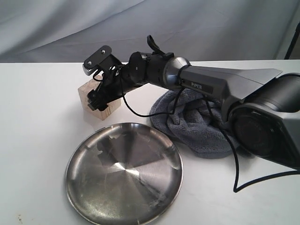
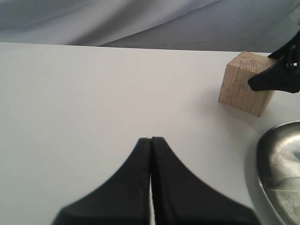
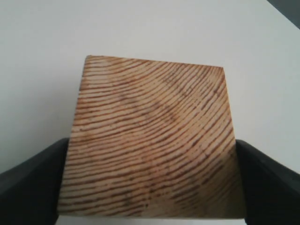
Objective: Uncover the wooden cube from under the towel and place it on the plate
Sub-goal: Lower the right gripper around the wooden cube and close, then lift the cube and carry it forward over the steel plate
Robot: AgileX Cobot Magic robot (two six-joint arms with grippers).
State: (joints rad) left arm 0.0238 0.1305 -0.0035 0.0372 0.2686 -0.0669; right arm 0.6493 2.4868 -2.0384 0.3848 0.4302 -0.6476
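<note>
The wooden cube [image 1: 86, 96] stands on the white table behind the plate's far left rim; it also shows in the left wrist view [image 2: 243, 86]. My right gripper [image 1: 99, 96] reaches across from the right and is shut on the cube. In the right wrist view the grained cube [image 3: 150, 140] fills the space between the gripper's [image 3: 151, 147] black fingers [image 3: 33, 183], which press on its two sides. The steel plate [image 1: 124, 187] lies in front with nothing on it. The grey-blue towel [image 1: 197, 126] is bunched under the right arm. My left gripper [image 2: 151, 139] is shut on nothing, over bare table left of the cube.
A black cable [image 1: 234, 164] hangs from the right arm over the towel to the table. A grey cloth backdrop [image 1: 140, 23] closes the far side. The plate's rim [image 2: 281, 164] lies right of the left gripper.
</note>
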